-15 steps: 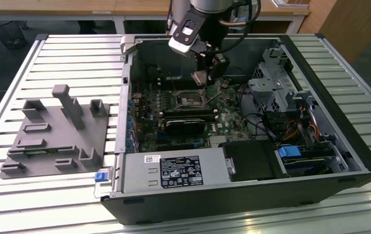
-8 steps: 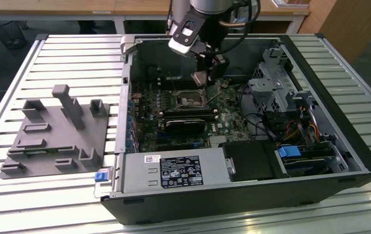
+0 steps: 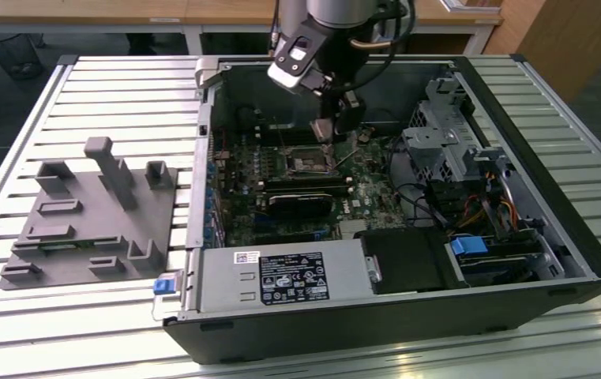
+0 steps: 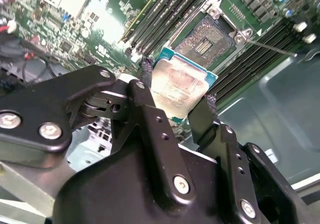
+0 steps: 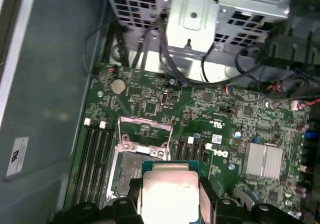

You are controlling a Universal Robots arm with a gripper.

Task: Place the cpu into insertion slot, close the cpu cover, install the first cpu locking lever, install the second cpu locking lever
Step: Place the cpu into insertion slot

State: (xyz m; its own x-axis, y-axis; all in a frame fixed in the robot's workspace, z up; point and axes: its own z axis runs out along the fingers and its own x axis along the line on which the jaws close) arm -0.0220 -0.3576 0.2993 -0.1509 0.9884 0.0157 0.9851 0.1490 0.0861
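In the exterior view, even light comes from above. The slatted table (image 3: 416, 363) shows pale glare along its edge nearest the camera, while the inside of the computer case (image 3: 253, 91) stays shaded. In the second wrist view, the cpu (image 4: 182, 87) gives a whitish reflection on its metal top.

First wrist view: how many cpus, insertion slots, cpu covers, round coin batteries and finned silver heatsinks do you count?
cpu: 1
insertion slot: 1
cpu cover: 1
coin battery: 1
finned heatsink: 1
Total: 5
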